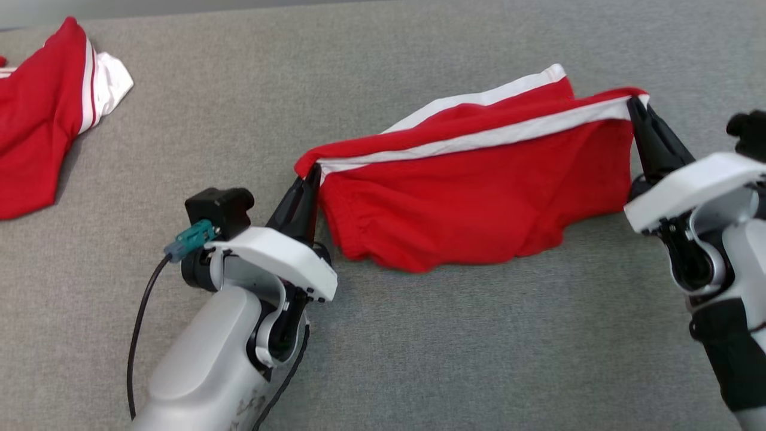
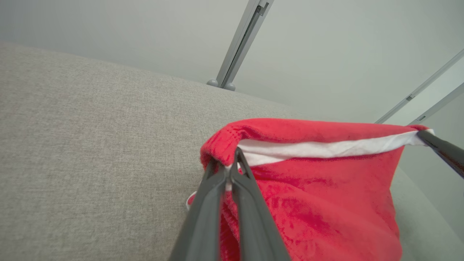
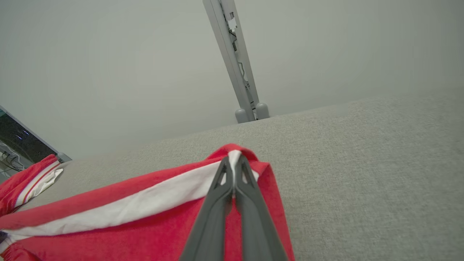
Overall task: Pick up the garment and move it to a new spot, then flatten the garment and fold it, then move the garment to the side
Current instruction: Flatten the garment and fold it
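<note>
The left gripper (image 1: 312, 175) and right gripper (image 1: 634, 106) each clamp one end of the red garment (image 1: 479, 191), stretched over the table (image 1: 419, 359).

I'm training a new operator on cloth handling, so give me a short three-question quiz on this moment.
1. True or false: the red shorts lie flat, free of both hands.
2. Where is the second red garment? A) far left on the grey cloth surface B) under the shorts C) draped over an arm
3. What colour is the stripe along the held edge?
Key: 1 false: left hand and right hand each pinch one end of the top edge. 2 A. 3 white.
</note>
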### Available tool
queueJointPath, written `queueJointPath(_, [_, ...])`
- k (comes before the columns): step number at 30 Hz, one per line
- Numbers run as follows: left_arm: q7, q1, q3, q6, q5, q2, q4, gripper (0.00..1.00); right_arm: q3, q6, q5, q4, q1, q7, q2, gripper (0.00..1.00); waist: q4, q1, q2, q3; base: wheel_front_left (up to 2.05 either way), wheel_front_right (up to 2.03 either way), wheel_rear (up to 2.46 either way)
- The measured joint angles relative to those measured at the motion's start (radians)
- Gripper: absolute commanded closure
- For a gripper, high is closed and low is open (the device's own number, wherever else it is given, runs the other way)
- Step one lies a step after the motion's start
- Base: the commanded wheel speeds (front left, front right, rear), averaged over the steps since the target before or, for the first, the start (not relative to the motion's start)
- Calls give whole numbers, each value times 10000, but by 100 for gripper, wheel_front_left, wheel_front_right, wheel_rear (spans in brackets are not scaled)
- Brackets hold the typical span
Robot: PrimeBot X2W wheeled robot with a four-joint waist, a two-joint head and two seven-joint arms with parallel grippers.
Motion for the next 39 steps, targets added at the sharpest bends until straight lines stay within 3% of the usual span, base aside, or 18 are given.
queueJointPath(10, [-81,-890,-167,-161,-77,-433,1147,100,1287,0,464,2669,-2249,92,-209,100,561,0,-1,523,0,0,0])
queueJointPath(20, [-182,-1197,-437,-234,-127,-585,1641,100,2345,2,779,4236,-3245,-192,-267,100,750,0,0,509,0,0,0])
queueJointPath(21, [-182,-1248,-472,-244,-125,-596,1661,100,2424,2,798,4408,-3337,-257,-265,85,755,0,0,512,0,0,0])
queueJointPath(22, [-182,-1282,-518,-251,-115,-612,1674,91,2485,0,809,4594,-3441,-360,-265,68,759,0,0,516,0,0,0])
queueJointPath(23, [-188,-1292,-569,-272,-92,-621,1685,71,2541,0,834,4786,-3539,-454,-265,56,762,0,0,518,0,0,0])
queueJointPath(24, [-199,-1296,-608,-274,-82,-633,1689,55,2587,0,851,4955,-3639,-548,-259,0,768,-1,0,518,0,0,0])
queueJointPath(25, [-230,-1304,-669,-305,-44,-640,1682,12,2635,2,867,5085,-3720,-665,-247,0,774,-1,0,514,0,0,0])
queueJointPath(26, [-261,-1306,-775,-337,-21,-646,1649,0,2759,0,876,5333,-3874,-890,-222,0,796,0,0,501,0,0,0])
queueJointPath(31, [-272,-1081,-1007,-493,63,-587,1417,0,3114,0,957,5749,-4107,-1394,-203,0,859,0,0,437,0,0,0])
queueJointPath(39, [-401,-340,-1118,-387,63,-343,790,0,3753,2,1373,5774,-4177,-1856,-451,0,898,0,0,264,0,0,0])
